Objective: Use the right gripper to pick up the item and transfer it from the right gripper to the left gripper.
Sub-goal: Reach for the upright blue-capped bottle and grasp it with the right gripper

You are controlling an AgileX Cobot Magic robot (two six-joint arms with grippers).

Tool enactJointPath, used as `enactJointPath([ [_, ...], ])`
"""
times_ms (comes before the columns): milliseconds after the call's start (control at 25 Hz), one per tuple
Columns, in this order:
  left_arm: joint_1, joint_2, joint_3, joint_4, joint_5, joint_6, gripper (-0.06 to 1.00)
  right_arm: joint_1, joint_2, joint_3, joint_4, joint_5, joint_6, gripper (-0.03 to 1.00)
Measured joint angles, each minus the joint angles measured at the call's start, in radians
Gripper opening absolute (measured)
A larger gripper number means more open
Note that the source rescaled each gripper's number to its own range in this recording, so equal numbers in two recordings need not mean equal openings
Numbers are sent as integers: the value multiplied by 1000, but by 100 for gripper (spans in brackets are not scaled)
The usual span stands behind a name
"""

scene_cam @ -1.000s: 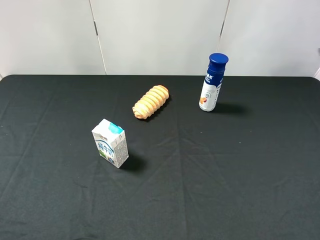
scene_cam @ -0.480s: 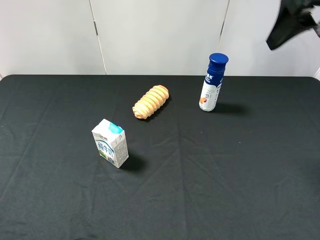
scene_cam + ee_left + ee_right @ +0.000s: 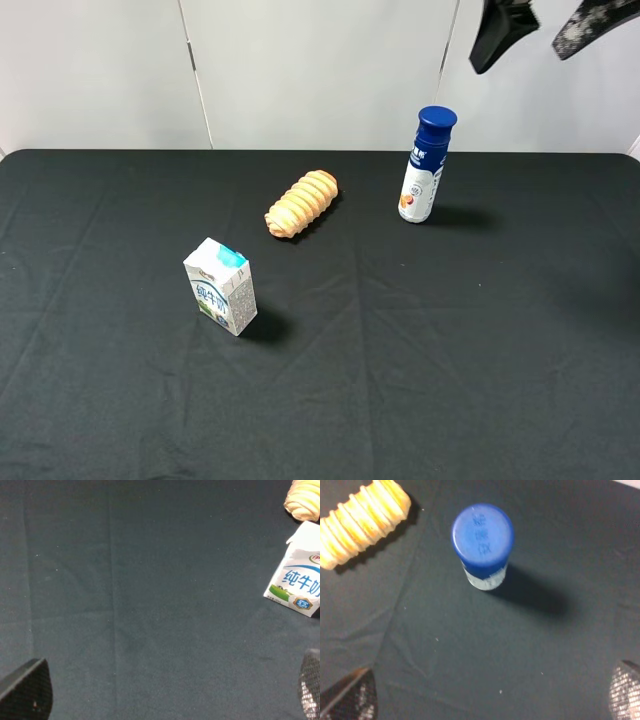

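Slim white item [image 3: 427, 166] with wide dark-blue cap [image 3: 482, 539], upright at the far right of the black tablecloth [image 3: 450, 350], touching nothing. Bare cloth all round; bread roll [image 3: 301, 203] well to its left, milk carton [image 3: 221, 286] nearer and further left. Above it, right gripper [image 3: 519, 60], fingers spread wide, empty. Left gripper [image 3: 169, 685] likewise splayed wide.

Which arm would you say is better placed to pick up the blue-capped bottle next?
Right. The right claw hangs open high near the bottle, its camera looking down on the cap; the left claw sees only the milk carton and bread roll.
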Motion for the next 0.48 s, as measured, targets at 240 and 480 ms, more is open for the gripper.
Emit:
enactJointPath([
  [240,0,0,0,0,0,0,97,0,88,-60,13,0,-4,100],
  [480,0,0,0,0,0,-1,97,0,164,-83,36,0,-29,100],
])
